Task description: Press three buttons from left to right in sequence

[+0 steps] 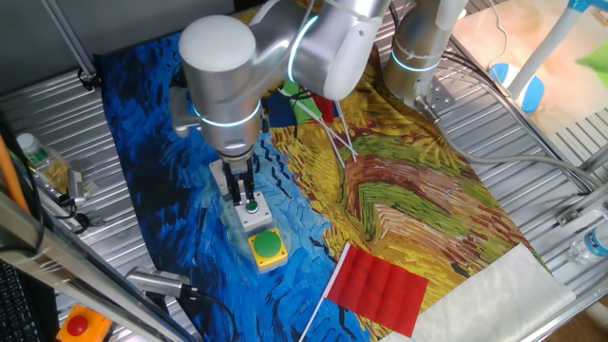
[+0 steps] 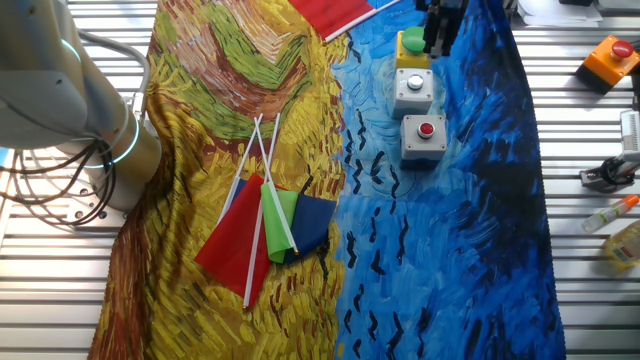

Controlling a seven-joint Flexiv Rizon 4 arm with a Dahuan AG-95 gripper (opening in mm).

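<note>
The black two-finger tool hangs at centre-left of one fixed view, its tips right at the grey box with the small green button; whether its fingers are apart cannot be told. The yellow box with the big green dome sits just below it. In the other fixed view, the grey box with the small red button lies upper right on the painted blue-and-yellow cloth.

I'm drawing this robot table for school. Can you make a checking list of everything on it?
Surface: painted cloth, blue and yellow swirls, over a slatted metal table.
Job's things: red-button box, small green-button box and yellow dome-button box, in a row.
Clutter: red flag; bundle of small flags.
Claw: claw just above the small green-button box; contact unclear.
Cables: grey cables by the arm base.
Surroundings: orange box with red button; bottles at the table edge.
</note>
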